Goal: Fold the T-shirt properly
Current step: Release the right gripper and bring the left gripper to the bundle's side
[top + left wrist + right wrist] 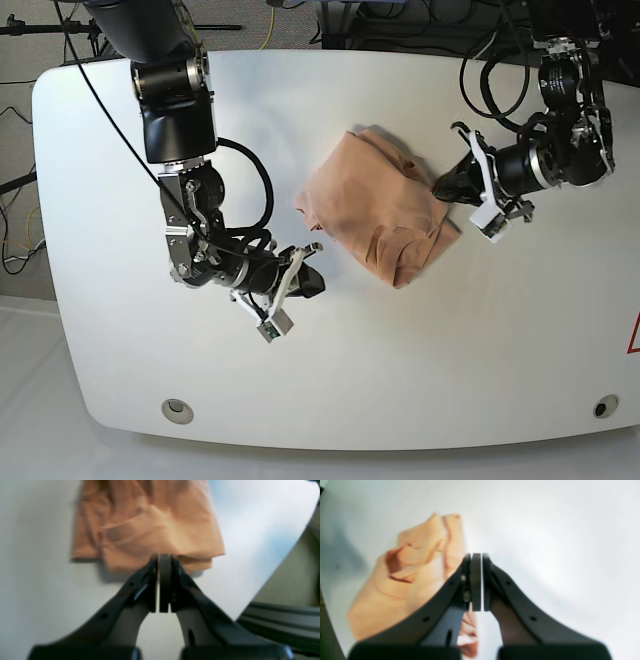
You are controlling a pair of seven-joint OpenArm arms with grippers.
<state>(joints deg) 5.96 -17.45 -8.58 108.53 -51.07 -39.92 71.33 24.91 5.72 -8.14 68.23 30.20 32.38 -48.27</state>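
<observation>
T-shirt (370, 200): rumpled on our desk (350, 370)
Our left hand (445, 190): closed, by the cloth
Our right hand (315, 270): closed, near it

The peach T-shirt (375, 205) lies bunched and creased, partly folded over itself.

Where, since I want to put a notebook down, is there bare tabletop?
Bare: the tabletop between the two round fittings, along the base view's bottom edge; also the strip between that view's left table edge and the right arm.
Crowded: around the T-shirt, with the left gripper and right gripper close.
</observation>
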